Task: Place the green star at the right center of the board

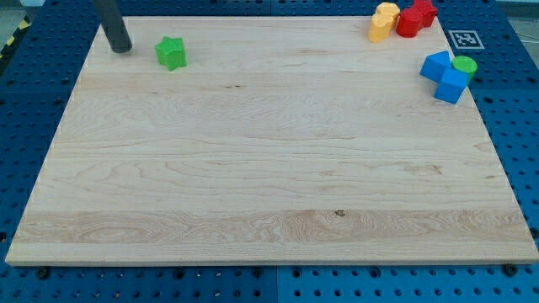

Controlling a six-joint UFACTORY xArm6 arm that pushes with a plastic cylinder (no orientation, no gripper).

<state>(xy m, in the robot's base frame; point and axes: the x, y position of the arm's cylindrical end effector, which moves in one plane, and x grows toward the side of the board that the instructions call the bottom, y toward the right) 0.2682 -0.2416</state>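
1. A pale wooden board [269,177] with fine grain fills most of the view, with a small dark knot towards 6 o'clock.
2. A blue perforated surface [25,93] surrounds the board on all sides.
3. A black-and-white square marker [462,39] sits at 2 o'clock.
4. Yellow-black striping [10,40] shows at 10 o'clock.
5. Lighting is even and soft.

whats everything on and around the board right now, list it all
green star: 1, green, near the view's top left of the board
yellow blocks: 2 or so, yellow, view's top right, touching the red ones
red blocks: 2 or so, red, top right corner, shapes unclear
blue blocks: 2, blue, right edge, upper part
green cylinder: 1, green, against the blue blocks on their right
board: 1, pale wood
marker tag: 1, black and white, beyond the top right corner
my tip: 1, dark rod, left of the green star, apart from it
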